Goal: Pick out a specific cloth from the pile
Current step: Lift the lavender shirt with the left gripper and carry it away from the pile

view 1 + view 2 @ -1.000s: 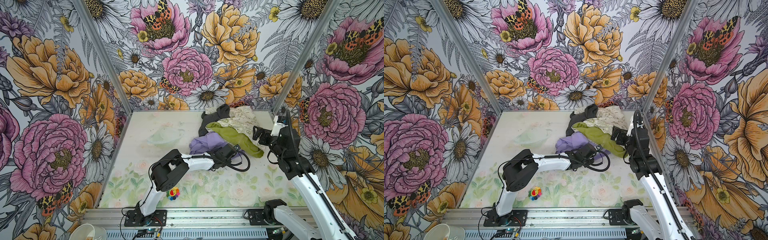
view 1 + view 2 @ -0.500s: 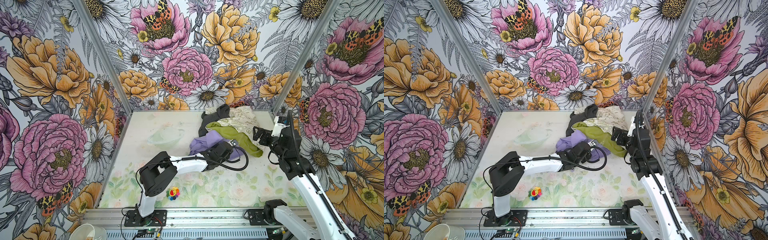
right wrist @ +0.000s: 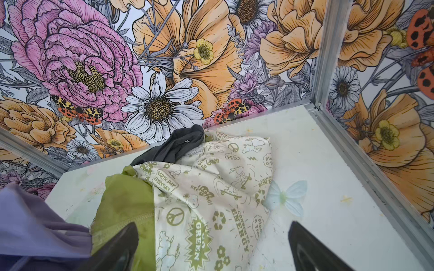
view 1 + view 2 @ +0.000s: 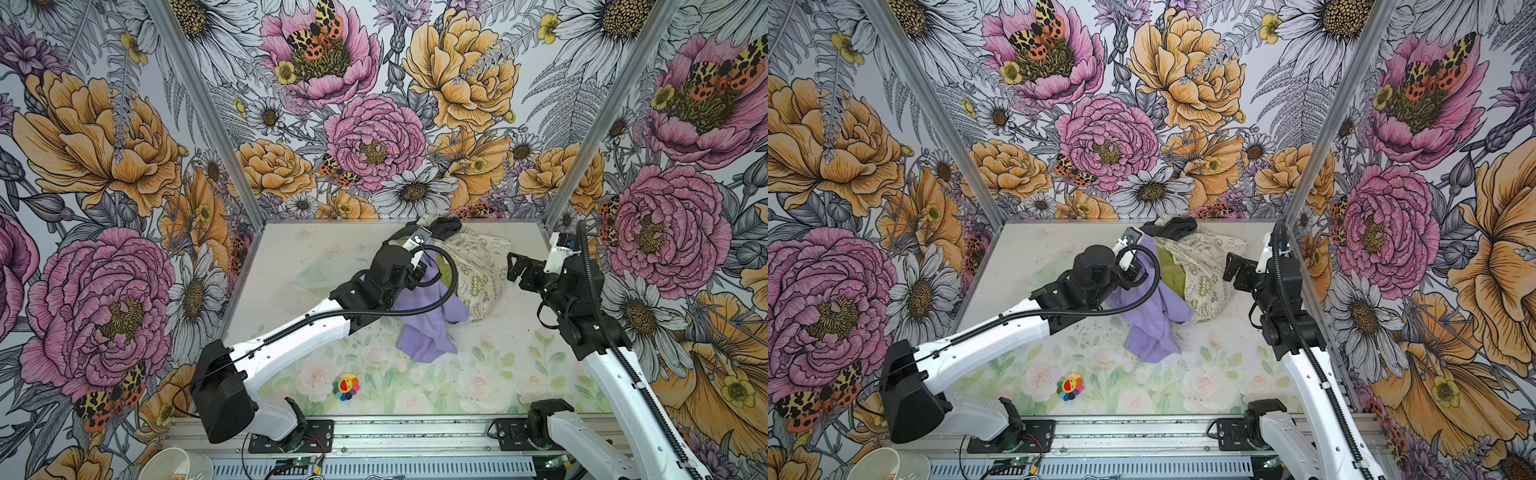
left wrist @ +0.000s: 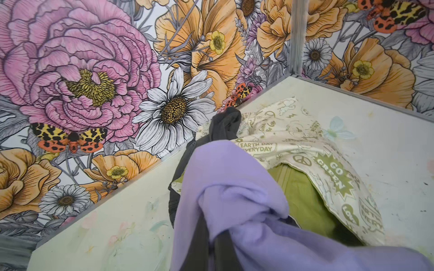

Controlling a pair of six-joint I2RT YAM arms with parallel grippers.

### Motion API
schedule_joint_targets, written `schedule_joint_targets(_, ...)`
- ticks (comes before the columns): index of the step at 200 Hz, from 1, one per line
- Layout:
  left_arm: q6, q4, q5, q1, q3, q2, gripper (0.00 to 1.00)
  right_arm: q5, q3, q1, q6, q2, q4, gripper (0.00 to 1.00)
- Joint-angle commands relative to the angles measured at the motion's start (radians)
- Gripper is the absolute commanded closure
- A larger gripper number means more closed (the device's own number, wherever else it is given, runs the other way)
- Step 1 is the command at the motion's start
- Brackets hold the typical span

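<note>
Fabric is the whole matter here, read from the left. The left tool (image 4: 422,272) reaches in over the worktop (image 4: 291,266), its jaws pressed together on a bunched fold of the lavender cloth (image 4: 422,328). In the left wrist view that fold fills the foreground and hides most of the jaws. From the pinch the cloth hangs in a long drape. Its lower end rests on the worktop near the middle, and its right edge overlaps the pile (image 4: 478,274) at the back right.

The pile is a dark grey garment (image 4: 446,226) at the rear and a cream printed cloth (image 4: 484,253) with an olive lining (image 4: 1169,266). Just right of it the right tool (image 4: 512,268) hovers with jaws wide apart, gripping nothing.

The cloth looks light, thin and limp (it will sag and slide rather than keep a shape). A deep pinch on gathered fabric, as here, seems the safest hold. A single edge might slip free, and the trailing end could drag the lining along.
</note>
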Motion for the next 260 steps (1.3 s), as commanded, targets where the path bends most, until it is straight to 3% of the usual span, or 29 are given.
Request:
schedule_joint_targets(1, -0.053, -0.020, 0.063, 0.063, 0.071, -0.107, 1.00, 0.003, 0.027, -0.007, 0.016, -0.016, 0.006, 0.01)
schedule_joint_targets(36, -0.056, -0.078, 0.077, 0.166, 0.180, -0.163, 1.00, -0.009, 0.039, -0.007, 0.033, -0.002, 0.007, 0.01)
schedule_joint_targets(69, -0.032, -0.174, 0.059, 0.277, 0.338, -0.133, 1.00, -0.040, 0.052, -0.007, 0.045, 0.009, 0.006, 0.01)
schedule_joint_targets(112, -0.016, -0.210, 0.066, 0.439, 0.428, -0.097, 1.00, -0.077, 0.064, -0.007, 0.048, 0.019, 0.009, 0.01)
schedule_joint_targets(154, -0.066, -0.210, 0.088, 0.599, 0.426, -0.013, 1.00, -0.114, 0.070, -0.006, 0.056, 0.038, 0.008, 0.01)
schedule_joint_targets(229, -0.184, -0.140, 0.115, 0.744, 0.328, 0.125, 1.00, -0.133, 0.054, -0.005, 0.056, 0.037, 0.008, 0.00)
schedule_joint_targets(240, -0.209, -0.120, 0.127, 0.763, 0.285, 0.122, 0.90, -0.133, 0.045, -0.006, 0.054, 0.034, 0.006, 0.01)
schedule_joint_targets(260, -0.231, -0.098, 0.147, 0.775, 0.210, 0.104, 0.61, -0.129, 0.032, -0.005, 0.047, 0.025, 0.007, 0.00)
